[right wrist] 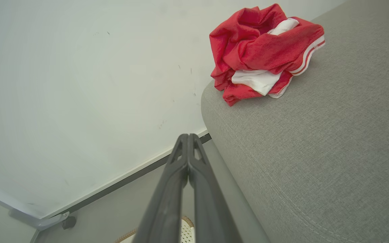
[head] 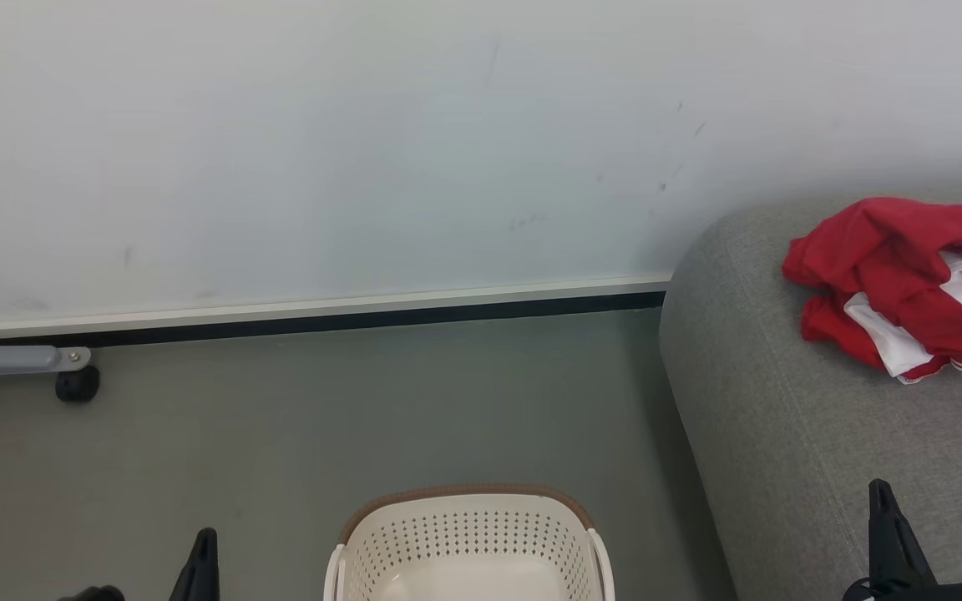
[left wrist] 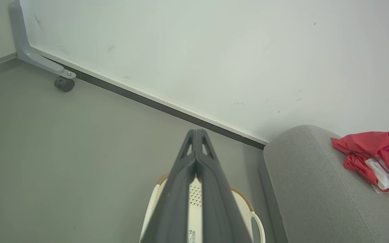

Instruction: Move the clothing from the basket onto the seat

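Observation:
The clothing point(head: 907, 280), a crumpled red heap with white panels and striped trim, lies on the grey seat point(head: 807, 434) at the right, near the wall; it also appears as clothing point(right wrist: 262, 50) on the seat point(right wrist: 316, 152) and as clothing point(left wrist: 373, 158) on the seat point(left wrist: 309, 189). The cream basket point(head: 468, 542) with a brown rim stands on the floor at bottom centre, and what shows of its inside is bare. My left gripper point(head: 204, 551) is at lower left, shut point(left wrist: 196, 133), to the left of the basket point(left wrist: 255, 219). My right gripper point(head: 882, 501) is at lower right, shut point(right wrist: 187, 136), holding nothing.
A white wall with a dark baseboard point(head: 322, 321) runs across the back. A grey metal leg with a black caster point(head: 76, 384) stands at far left by the wall. Grey floor point(head: 281, 434) lies between the basket and the wall.

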